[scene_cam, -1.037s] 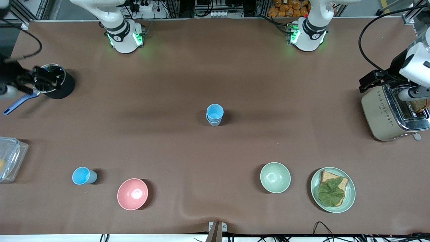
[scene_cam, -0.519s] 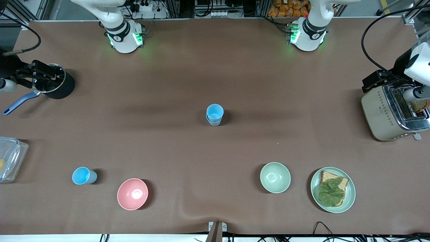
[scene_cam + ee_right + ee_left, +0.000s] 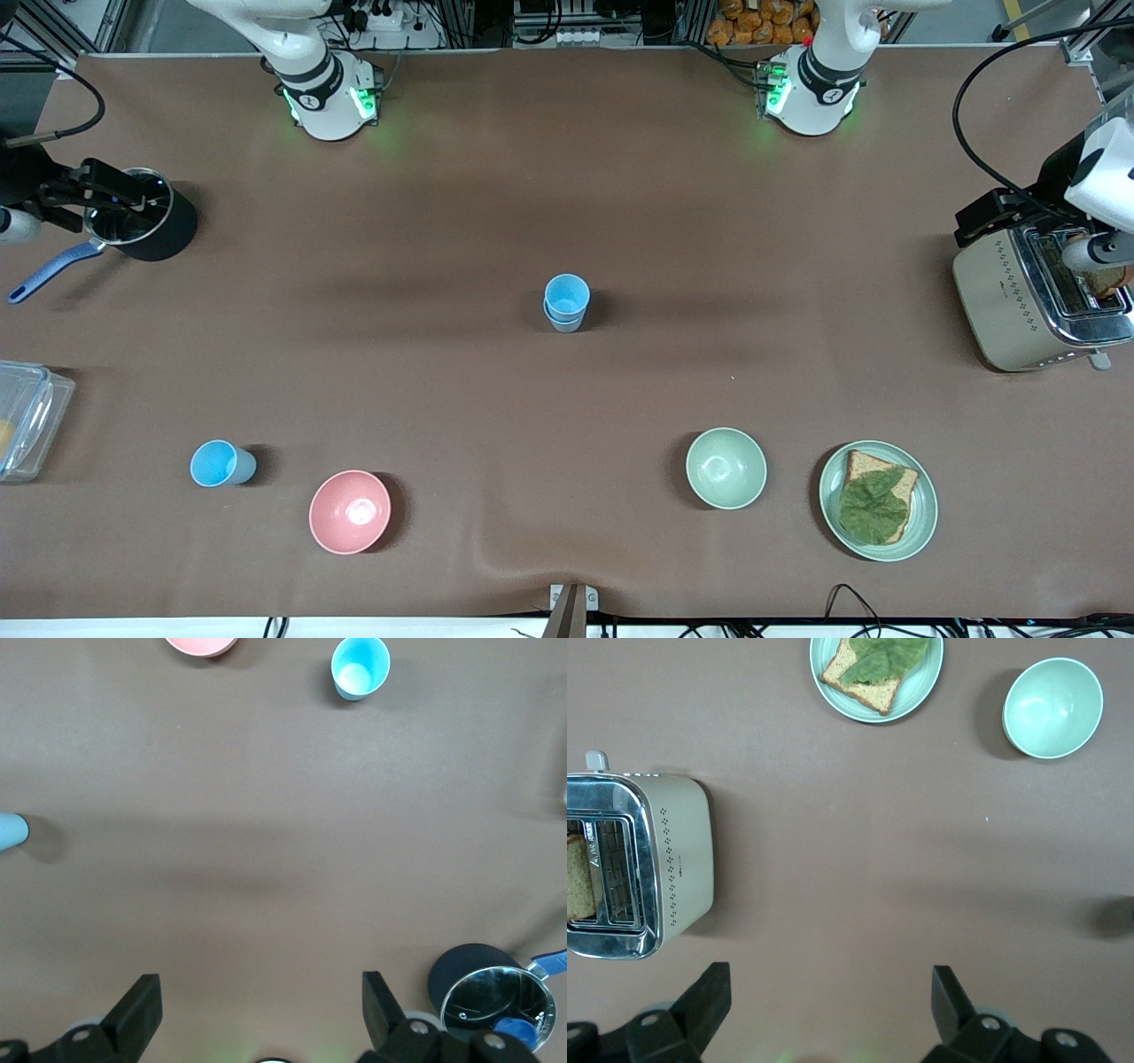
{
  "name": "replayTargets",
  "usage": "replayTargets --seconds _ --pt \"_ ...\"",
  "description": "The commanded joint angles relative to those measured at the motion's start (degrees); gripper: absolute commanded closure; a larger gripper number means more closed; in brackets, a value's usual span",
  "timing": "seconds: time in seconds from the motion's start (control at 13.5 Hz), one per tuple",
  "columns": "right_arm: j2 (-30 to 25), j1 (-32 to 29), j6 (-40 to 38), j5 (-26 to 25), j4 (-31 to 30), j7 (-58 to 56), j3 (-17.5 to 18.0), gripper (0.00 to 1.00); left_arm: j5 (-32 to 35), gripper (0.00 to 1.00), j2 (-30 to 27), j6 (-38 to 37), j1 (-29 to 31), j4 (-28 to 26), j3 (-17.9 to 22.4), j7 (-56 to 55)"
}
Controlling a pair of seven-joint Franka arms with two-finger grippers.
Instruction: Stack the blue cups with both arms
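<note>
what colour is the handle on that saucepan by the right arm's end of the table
The saucepan has a blue handle; the front view shows it best.

Lighting: bright, even, overhead. Shadows: soft, short, beside the stacked cups (image 3: pixel 566 302) and pink bowl (image 3: pixel 349 511). Glare: mild, on the toaster (image 3: pixel 1042 299) top. Focus: sharp throughout; green glow at arm bases.

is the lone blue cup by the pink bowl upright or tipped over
Upright. The lone blue cup stands near the pink bowl with its round open mouth facing up; the right wrist view shows its empty inside bottom.
</note>
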Motion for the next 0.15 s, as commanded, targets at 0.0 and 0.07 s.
replayTargets --seconds 0.0,0.07 --pt "-0.59 -1.64 0.26 -0.43 0.36 -0.21 1.7 0.0 -1.53 0.0 0.23 -1.48 0.07 1.52 0.29 1.66" --pt "-0.5 -1.55 0.26 -0.43 0.54 -0.13 1.62 0.0 -1.62 0.0 0.23 -1.49 -0.02 1.52 0.38 1.66"
